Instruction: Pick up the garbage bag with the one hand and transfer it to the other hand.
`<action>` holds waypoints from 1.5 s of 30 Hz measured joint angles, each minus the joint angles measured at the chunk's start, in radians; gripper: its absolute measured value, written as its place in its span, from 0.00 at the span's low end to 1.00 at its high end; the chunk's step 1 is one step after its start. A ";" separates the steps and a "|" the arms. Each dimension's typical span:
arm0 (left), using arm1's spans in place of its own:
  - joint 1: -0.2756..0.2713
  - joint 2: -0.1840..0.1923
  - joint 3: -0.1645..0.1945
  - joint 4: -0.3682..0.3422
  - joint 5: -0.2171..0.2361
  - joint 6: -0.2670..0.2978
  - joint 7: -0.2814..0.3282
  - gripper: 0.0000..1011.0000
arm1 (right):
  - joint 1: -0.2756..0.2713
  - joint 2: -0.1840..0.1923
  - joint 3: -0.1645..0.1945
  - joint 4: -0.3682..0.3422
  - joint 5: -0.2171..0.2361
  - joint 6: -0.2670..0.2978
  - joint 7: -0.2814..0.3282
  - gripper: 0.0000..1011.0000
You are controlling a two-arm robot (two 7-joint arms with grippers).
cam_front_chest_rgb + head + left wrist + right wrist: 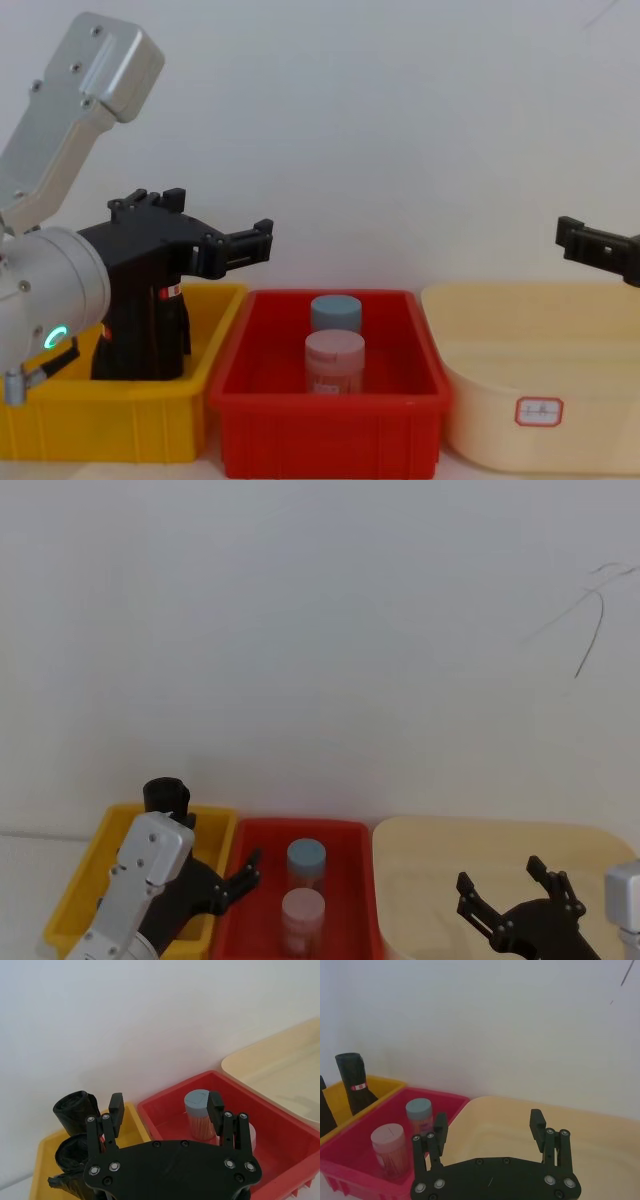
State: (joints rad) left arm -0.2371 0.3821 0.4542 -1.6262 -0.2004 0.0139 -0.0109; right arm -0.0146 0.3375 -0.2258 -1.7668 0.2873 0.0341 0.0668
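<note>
Two black glossy garbage bag rolls stand in the yellow bin (pixel 120 430). One garbage bag (pixel 165 796) (pixel 75 1106) (pixel 353 1085) (pixel 145 340) carries a small red-white label; the second roll (pixel 74 1152) stands beside it. My left gripper (pixel 240 878) (pixel 166 1105) (pixel 255 243), on the arm with the green ring, hangs open and empty above the edge between the yellow and red bins, just right of the rolls. Over the beige tub hovers my right gripper (pixel 500 875) (pixel 489 1122) (pixel 590 243), open with nothing in it.
A red bin (pixel 245 845) (pixel 240 385) in the middle holds a blue-lidded jar (pixel 306 858) (pixel 335 312) and a pink-lidded jar (pixel 302 912) (pixel 334 362). The beige tub (pixel 400 880) (pixel 480 420) stands to its right. A white wall rises close behind the bins.
</note>
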 joint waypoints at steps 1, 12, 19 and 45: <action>0.000 0.000 0.000 0.000 0.000 0.000 0.000 0.99 | 0.000 0.000 0.000 0.000 0.000 0.000 0.000 0.99; 0.000 0.000 0.000 0.000 0.000 0.000 0.000 0.99 | 0.000 0.000 0.000 0.000 0.000 0.000 0.000 0.99; 0.000 0.000 0.000 0.000 0.000 0.000 0.000 0.99 | 0.000 0.000 0.000 0.000 0.000 0.000 0.000 0.99; 0.000 0.000 0.000 0.000 0.000 0.000 0.000 0.99 | 0.000 0.000 0.000 0.000 0.000 0.000 0.000 0.99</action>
State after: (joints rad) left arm -0.2371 0.3821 0.4542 -1.6262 -0.2003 0.0139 -0.0109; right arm -0.0146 0.3375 -0.2258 -1.7668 0.2874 0.0341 0.0668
